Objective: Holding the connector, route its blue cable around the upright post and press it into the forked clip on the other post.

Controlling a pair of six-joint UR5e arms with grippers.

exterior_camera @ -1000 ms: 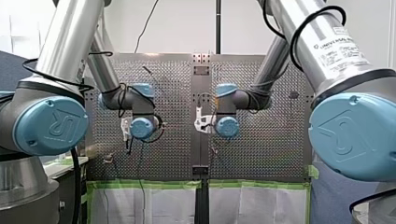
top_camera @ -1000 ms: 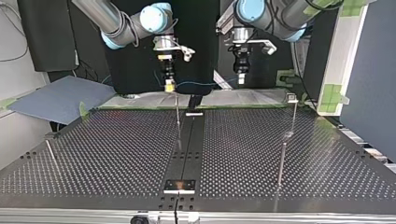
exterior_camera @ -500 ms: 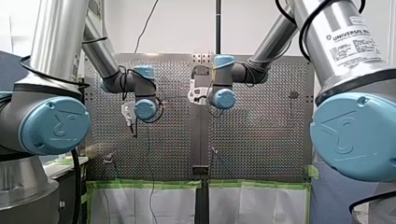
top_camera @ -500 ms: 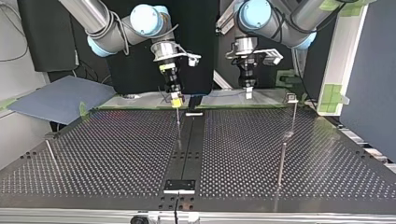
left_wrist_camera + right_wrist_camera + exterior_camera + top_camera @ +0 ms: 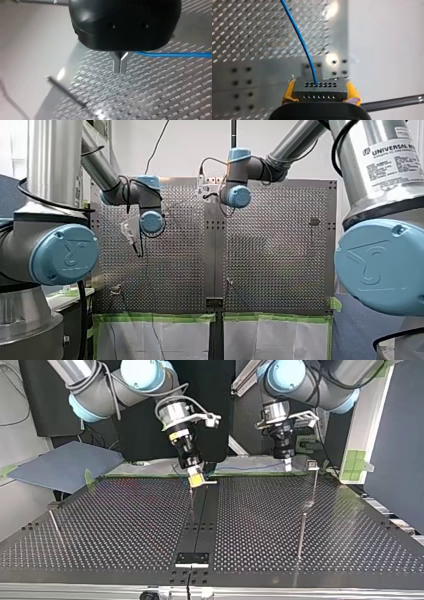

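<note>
Several thin posts (image 5: 301, 535), perforated table (image 5: 125, 525), grey mat (image 5: 60, 467)

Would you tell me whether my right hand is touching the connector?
Touching. The right wrist view shows the connector clamped between my right hand's yellow pads, one against each end.

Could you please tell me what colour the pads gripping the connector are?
Yellow pads, clearest in the right wrist view, flanking the grey connector.

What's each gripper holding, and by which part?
Right gripper: the connector, clamped across its two short ends. Left gripper: seemingly pinching the blue cable further along.
</note>
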